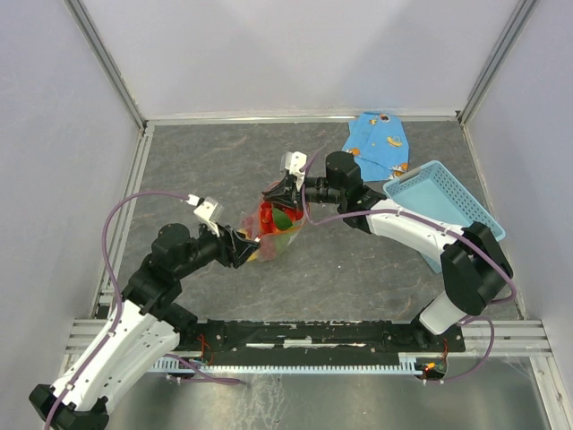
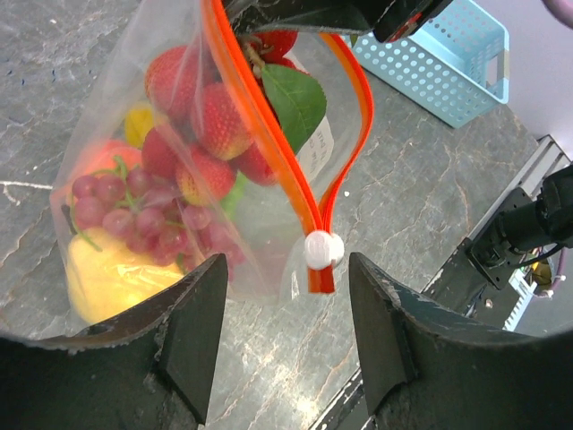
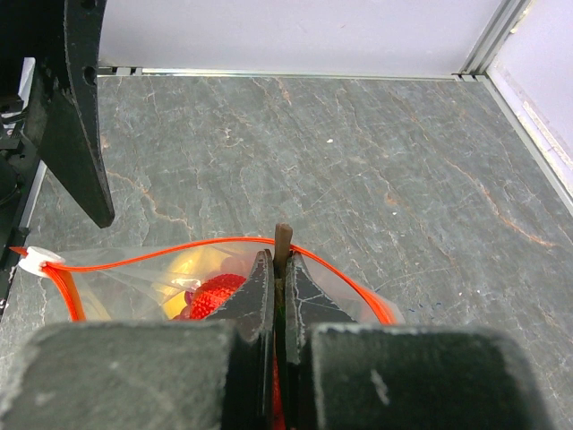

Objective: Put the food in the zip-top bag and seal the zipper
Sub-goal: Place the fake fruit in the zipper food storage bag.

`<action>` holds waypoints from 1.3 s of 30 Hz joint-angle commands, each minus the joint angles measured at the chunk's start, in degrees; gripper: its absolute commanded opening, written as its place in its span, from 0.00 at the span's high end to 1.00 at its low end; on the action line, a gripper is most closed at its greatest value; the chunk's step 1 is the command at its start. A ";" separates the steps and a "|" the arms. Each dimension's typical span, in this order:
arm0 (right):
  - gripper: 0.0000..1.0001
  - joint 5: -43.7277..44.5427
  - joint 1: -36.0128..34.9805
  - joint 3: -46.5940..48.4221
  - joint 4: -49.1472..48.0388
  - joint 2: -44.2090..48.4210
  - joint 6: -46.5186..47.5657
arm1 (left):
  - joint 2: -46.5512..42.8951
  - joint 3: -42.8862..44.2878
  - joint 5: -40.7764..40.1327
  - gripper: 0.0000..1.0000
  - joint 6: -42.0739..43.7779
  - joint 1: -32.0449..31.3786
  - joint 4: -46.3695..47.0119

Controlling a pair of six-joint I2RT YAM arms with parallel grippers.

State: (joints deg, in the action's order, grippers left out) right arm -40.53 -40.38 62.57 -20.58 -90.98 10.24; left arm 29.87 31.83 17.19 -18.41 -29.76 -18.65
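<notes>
The clear zip-top bag (image 1: 279, 226) hangs mid-table with its mouth open, holding strawberries (image 2: 210, 121), purple grapes (image 2: 134, 202) and a yellow fruit (image 2: 112, 273). Its orange-red zipper (image 2: 269, 148) ends in a white end piece (image 2: 322, 249). My left gripper (image 2: 286, 313) is open just short of that end piece and touches nothing. My right gripper (image 3: 279, 262) is shut on the brown stem (image 3: 283, 237) of a leafy fruit (image 2: 295, 98) at the bag's mouth. The zipper (image 3: 179, 249) curves open below it.
A light-blue slotted basket (image 1: 443, 204) lies under the right arm at the right. A folded blue patterned cloth (image 1: 378, 143) sits at the back right. Grey marbled tabletop (image 1: 215, 161) surrounds the bag; metal rails (image 1: 134, 188) edge it.
</notes>
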 commanded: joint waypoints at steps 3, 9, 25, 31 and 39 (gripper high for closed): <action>0.98 -1.82 0.26 3.32 -4.37 0.45 -0.58 | 3.06 0.44 3.49 0.41 4.49 -0.25 7.26; 0.98 -1.92 0.36 3.28 -3.48 0.97 -0.09 | 4.40 1.23 3.64 0.51 11.23 -0.27 6.00; 0.98 -6.73 0.38 9.81 29.82 5.74 29.55 | 2.84 2.94 3.58 0.97 14.66 -0.18 6.04; 0.98 -5.68 -1.18 11.75 42.20 6.23 47.76 | 2.05 3.13 3.11 0.97 14.70 -0.16 6.05; 0.98 11.04 -9.06 21.21 57.93 -1.48 58.11 | 1.05 3.26 4.71 0.97 15.21 -0.05 6.22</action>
State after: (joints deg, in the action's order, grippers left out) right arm -38.22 -46.68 79.00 29.76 -89.65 60.40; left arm 32.16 32.21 20.91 -6.70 -29.76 -14.92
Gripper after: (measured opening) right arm 0.038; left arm 0.075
